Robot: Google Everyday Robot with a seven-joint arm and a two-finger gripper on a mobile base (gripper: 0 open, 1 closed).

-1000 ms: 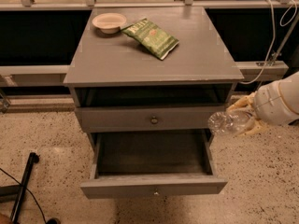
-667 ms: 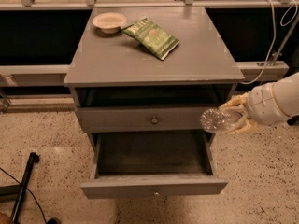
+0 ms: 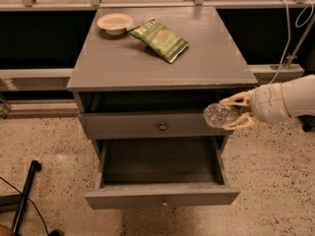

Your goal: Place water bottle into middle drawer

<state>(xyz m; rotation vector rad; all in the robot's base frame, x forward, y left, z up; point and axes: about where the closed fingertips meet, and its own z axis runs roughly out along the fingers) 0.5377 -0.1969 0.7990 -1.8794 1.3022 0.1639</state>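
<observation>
The tool (image 3: pixel 231 115) came in from the right, its pale fingers clamped around the small clear crinkled plastic water bottle (image 3: pixel 218 115), which lay roughly horizontal with its free end pointing left. The water bottle hung in the air in front of the right end of the upper grey drawer (image 3: pixel 147 125), above the right rear corner of the open wide grey wooden middle drawer (image 3: pixel 162 194), and not yet inside it.

To do this step well, the tool probably needed to carry the water bottle further left and forward, towards the centre of the dark drawer interior and clear of the right side wall. It should then lower it close to the drawer floor before letting go, since a round bottle would likely roll or bounce if dropped from height.

Compared with a second earlier, the water bottle and tool had shifted left, from beyond the cabinet's right edge to overlapping it. The middle drawer stayed pulled out. On the grey surface (image 3: pixel 147 65), the green snack bag (image 3: pixel 160 38) and pale round bowl (image 3: pixel 115 22) near the rear left corner had not moved.
</observation>
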